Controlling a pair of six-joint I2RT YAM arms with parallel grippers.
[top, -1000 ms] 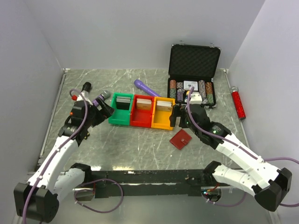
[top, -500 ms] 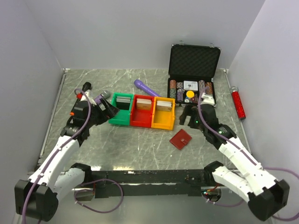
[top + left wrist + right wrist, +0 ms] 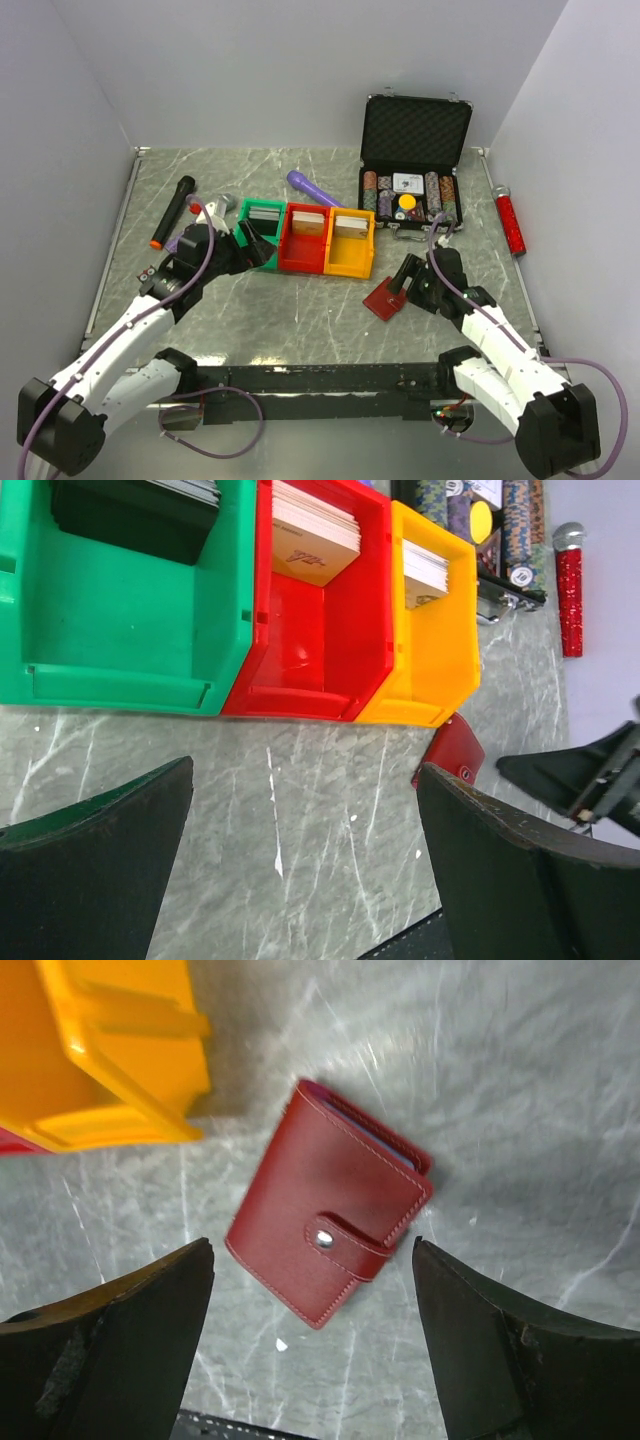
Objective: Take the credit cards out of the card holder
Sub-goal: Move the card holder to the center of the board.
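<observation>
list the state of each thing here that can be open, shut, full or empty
card holder: snapped shut, lying flat
chip case: lid open
green bin: dark stack inside
red bin: card stack inside
yellow bin: card stack inside
left gripper: open, empty
right gripper: open over the card holder, empty

Dark-red card holder (image 3: 328, 1225), snapped shut, flat on table, near yellow bin
</observation>
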